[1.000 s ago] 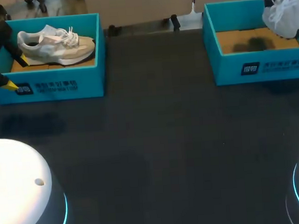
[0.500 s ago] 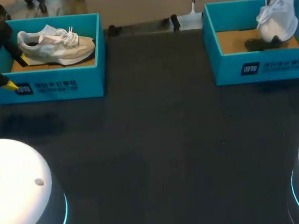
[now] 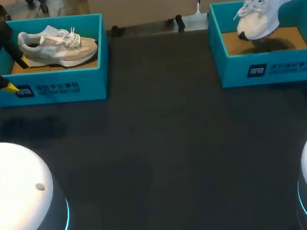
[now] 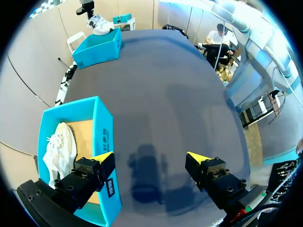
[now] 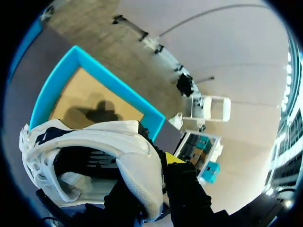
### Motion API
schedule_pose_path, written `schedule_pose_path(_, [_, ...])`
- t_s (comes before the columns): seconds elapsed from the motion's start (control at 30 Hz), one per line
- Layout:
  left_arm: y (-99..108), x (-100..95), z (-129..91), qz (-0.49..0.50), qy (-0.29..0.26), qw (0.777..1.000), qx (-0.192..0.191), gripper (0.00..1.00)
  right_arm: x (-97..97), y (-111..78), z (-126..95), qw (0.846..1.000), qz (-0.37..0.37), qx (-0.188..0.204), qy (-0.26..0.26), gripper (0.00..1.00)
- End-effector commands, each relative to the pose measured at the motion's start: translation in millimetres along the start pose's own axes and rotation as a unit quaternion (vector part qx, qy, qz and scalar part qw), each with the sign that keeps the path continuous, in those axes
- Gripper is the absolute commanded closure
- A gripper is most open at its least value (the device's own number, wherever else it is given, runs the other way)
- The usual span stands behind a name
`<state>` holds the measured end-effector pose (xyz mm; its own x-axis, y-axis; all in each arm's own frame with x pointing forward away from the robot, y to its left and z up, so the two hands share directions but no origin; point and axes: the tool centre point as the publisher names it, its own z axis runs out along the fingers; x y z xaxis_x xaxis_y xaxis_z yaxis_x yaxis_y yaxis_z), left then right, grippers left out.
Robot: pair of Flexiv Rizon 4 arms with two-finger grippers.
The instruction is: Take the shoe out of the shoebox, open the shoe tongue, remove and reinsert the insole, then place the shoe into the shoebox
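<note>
A dark grey matte table (image 3: 161,146) carries an open turquoise cardboard shoebox (image 3: 62,88), its long wall below the spread jaws of the left gripper (image 4: 147,160), and a second turquoise shoebox (image 3: 266,70) below the right gripper (image 5: 152,178).

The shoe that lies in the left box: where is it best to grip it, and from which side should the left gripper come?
Probably the heel collar, from above. The shoe seems to stand on its sole with the opening upward, so one finger can go inside and one behind the heel. The walls of the box block the sides.
</note>
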<state>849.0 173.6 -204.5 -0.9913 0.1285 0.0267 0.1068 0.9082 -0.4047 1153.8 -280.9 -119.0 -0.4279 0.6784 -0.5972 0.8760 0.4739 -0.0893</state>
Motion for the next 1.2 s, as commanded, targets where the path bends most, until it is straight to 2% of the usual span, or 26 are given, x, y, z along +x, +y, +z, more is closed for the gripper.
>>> schedule_pose_path(0.03, [0,0.4,0,0.0,0.0,1.0,-0.002,0.0,-15.5,-3.8,15,0.986,0.145,0.067,0.045,1.0])
schedule_pose_path(0.27, [0,0.4,0,0.0,0.0,1.0,-0.002,0.0,-11.0,-26.2,26,0.971,0.221,0.082,0.046,1.0])
schedule_pose_path(0.4, [0,0.4,0,0.0,0.0,1.0,-0.002,0.0,-4.6,-30.4,31,0.966,0.24,0.087,0.046,1.0])
schedule_pose_path(0.83, [0,0.4,0,0.0,0.0,1.0,-0.002,0.0,-4.6,-30.4,31,0.966,0.24,0.087,0.046,1.0])
schedule_pose_path(0.9, [0,0.4,0,0.0,0.0,1.0,-0.002,0.0,-2.7,-35.1,45,0.96,0.261,0.068,0.08,1.0])
schedule_pose_path(1.0, [0,0.4,0,0.0,0.0,1.0,-0.002,0.0,3.2,-45.0,67,0.95,0.286,0.081,0.094,1.0])
schedule_pose_path(1.2, [0,0.4,0,0.0,0.0,1.0,-0.002,0.0,17.2,-62.0,88,0.943,0.307,0.078,0.1,1.0])
